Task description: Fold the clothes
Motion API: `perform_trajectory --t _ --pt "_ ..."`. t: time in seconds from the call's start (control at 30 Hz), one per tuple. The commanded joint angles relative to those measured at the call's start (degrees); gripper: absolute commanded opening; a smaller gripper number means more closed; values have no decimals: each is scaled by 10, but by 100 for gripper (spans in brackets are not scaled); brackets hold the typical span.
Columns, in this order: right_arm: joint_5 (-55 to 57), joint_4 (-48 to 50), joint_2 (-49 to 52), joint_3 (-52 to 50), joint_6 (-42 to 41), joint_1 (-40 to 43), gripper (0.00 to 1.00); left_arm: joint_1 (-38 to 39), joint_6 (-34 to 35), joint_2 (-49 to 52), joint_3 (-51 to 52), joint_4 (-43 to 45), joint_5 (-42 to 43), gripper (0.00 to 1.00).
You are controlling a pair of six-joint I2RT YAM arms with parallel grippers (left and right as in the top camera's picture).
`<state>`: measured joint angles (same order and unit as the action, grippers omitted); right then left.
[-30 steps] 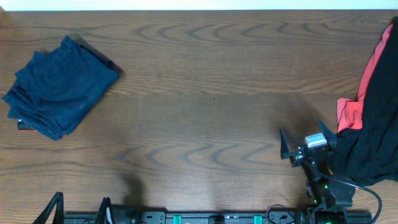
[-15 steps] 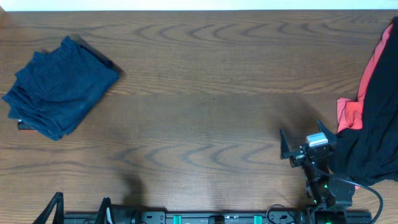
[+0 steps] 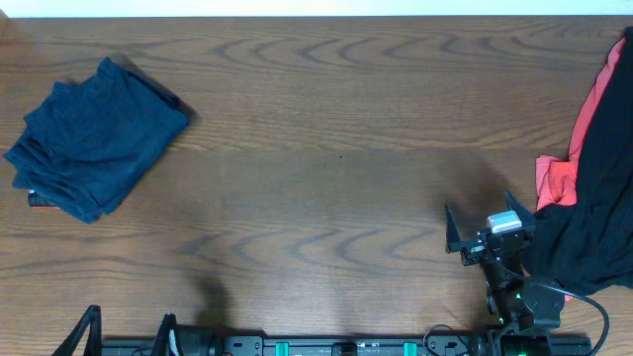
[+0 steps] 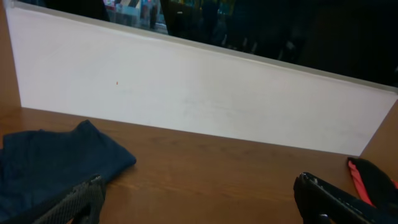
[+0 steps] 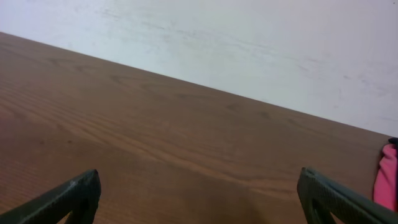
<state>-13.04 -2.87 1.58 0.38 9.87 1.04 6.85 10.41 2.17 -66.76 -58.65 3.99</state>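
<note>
The brown wood-grain tabletop [image 3: 326, 148] carries a loosely folded dark navy garment [image 3: 94, 148] at about ten o'clock, near the left edge. At three o'clock a heap of black fabric [image 3: 593, 198] lies against the right edge, with a coral-red piece [image 3: 556, 180] showing along its left side.

Brown wood-grain table [image 3: 326, 188] — a plain white board [image 4: 205, 99] along its far edge.

— Where's the navy garment [image 3: 94, 148]?
— Far left in the overhead view, folded into a compact, layered stack and turned a little off square.
— And the others?
— A black garment [image 3: 598, 203] lies heaped and unfolded at the right edge (partly cut off). A coral-red piece [image 3: 556, 181] shows along its left side, possibly a separate garment.
</note>
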Motion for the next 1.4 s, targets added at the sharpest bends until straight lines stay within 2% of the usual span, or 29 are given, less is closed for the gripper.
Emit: perform_trajectory --t 0.0,0.13,0.27,0.4,0.63,0.87,1.27,1.37 --pt "8 -3 -3 0 -8 -10 99 0 -8 0 0 -12 -23 98" --pt "8 -3 -3 0 -8 -10 99 -2 -10 0 16 -42 -57 98" --pt "8 -3 -3 0 -8 -10 99 -26 -9 0 92 -13 -106 98" --pt "8 -3 -3 0 -8 -10 99 -64 -9 0 202 86 -111 98" --pt "8 -3 -3 0 -8 -10 99 -79 -5 -7 396 268 -111 98" --pt "8 -3 -3 0 -8 -10 99 -81 -1 -21 516 462 -110 98" --pt "8 -3 -3 0 -8 -10 99 -81 -2 -21 659 593 -124 98" --pt "8 -3 -3 0 -8 -10 99 -81 -3 -21 665 581 -131 98"
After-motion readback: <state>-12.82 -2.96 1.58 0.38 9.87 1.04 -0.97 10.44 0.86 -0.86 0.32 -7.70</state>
